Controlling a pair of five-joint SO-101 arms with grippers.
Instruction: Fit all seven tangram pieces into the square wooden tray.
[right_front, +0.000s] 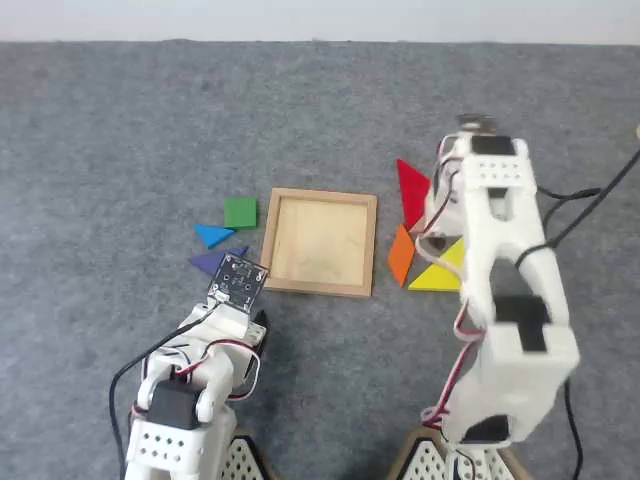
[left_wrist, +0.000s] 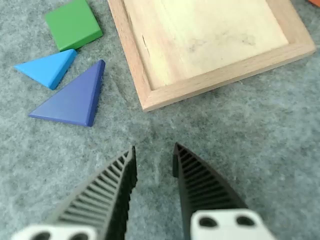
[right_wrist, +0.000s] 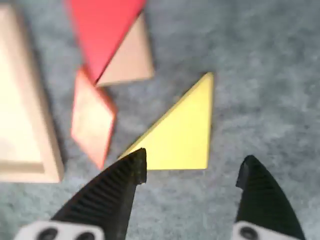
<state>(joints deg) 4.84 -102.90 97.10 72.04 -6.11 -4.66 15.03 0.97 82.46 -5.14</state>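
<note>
Fingers (right_wrist: 115, 195) of the right gripper (right_wrist: 194, 165) stand wide apart and empty over the yellow triangle (right_wrist: 182, 132). It lies at 3 o'clock of the tray (right_front: 318, 288). In the high view its long edge runs 8-to-2 o'clock. Left gripper (left_wrist: 154, 150): narrow gap, empty.

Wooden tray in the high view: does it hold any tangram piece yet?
No, the wooden tray has a bare floor; the green square and yellow triangle lie outside it.
</note>
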